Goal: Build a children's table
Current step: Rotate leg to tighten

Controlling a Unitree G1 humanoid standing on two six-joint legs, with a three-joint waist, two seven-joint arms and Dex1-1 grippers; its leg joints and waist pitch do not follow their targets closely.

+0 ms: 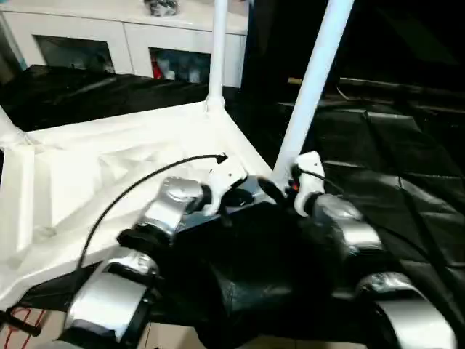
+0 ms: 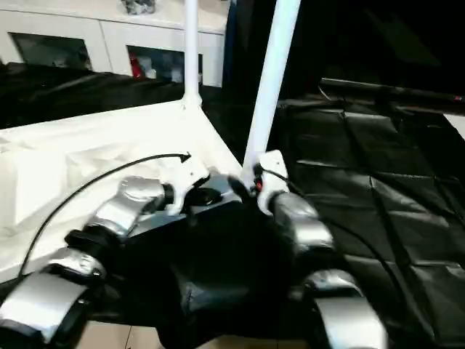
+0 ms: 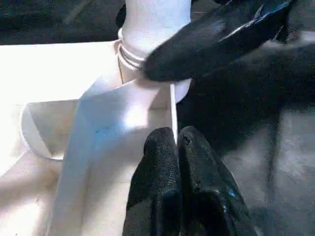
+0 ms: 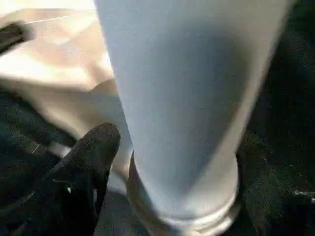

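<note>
Three legs (image 1: 312,80) upright in tabletop (image 1: 109,174); left end effector (image 3: 176,147) closed on tabletop's rim; right end effector (image 4: 147,162) indeterminate.

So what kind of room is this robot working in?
Probably an indoor lab or workshop: a work table draped in black sheeting, white cabinets with glass-fronted compartments behind, and a half-built white children's table lying upside down.

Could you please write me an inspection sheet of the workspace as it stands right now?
Surface: work table draped in black sheeting.
Job's things: white plastic rectangular tabletop lying underside up; white tube legs stand in its far, near and left corner sockets.
Clutter: nothing seen.
Grippers: left gripper shut at the tabletop's rim; right gripper beside the near leg's base.
Cables: black cable along the left arm.
Surroundings: white cabinet behind.
</note>
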